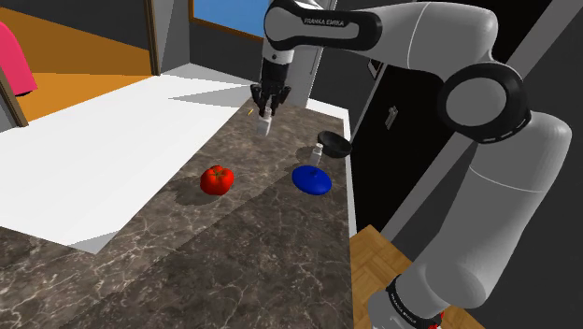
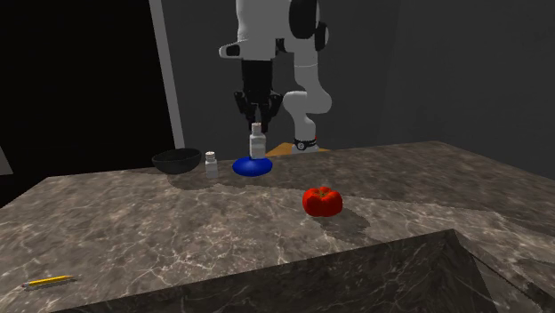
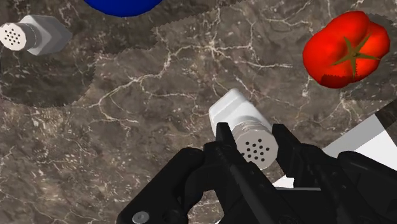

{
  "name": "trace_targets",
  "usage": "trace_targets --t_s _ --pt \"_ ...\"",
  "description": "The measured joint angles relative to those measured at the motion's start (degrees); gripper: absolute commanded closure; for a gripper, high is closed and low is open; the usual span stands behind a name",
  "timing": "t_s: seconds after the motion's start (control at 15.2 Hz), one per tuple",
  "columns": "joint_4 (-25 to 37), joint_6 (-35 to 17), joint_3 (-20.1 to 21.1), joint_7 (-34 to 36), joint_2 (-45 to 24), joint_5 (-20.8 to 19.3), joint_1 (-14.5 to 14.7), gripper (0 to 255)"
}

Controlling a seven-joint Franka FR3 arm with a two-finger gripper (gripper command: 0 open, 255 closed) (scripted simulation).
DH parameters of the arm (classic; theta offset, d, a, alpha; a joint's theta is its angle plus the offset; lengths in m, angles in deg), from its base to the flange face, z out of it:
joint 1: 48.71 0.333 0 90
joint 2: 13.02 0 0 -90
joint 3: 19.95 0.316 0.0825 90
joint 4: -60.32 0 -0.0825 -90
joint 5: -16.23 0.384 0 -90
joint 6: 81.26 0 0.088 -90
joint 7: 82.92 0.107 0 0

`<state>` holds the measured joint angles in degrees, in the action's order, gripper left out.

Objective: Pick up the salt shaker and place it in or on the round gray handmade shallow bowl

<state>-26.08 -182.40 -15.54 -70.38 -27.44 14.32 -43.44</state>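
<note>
Shoulder view: bright. The white surface (image 1: 93, 159) renders near full white, and a broad diagonal shadow band crosses the marble counter (image 1: 187, 271). The tomato (image 1: 217, 178) casts a shadow beside it.

Second exterior view: dim, with a black area (image 2: 80, 80) behind.

Wrist view: jagged-edged shadows lie on the marble.

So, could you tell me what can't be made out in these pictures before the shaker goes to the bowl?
- Inside of the dark bowl: the second exterior view looks from the side, so its rim hides it.
- The blue dish: cut off by the wrist view's edge.
- Base of the held shaker: hidden behind its own body in the wrist view.
- Salt or pepper: no marking shows on the held shaker or the standing shaker.
</note>
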Motion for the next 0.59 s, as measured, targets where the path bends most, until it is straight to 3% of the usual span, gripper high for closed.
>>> trace_targets --t_s 0.59 --pt "-3.01 0.44 -4.16 -10.98 3.64 1.15 -6.79 255"
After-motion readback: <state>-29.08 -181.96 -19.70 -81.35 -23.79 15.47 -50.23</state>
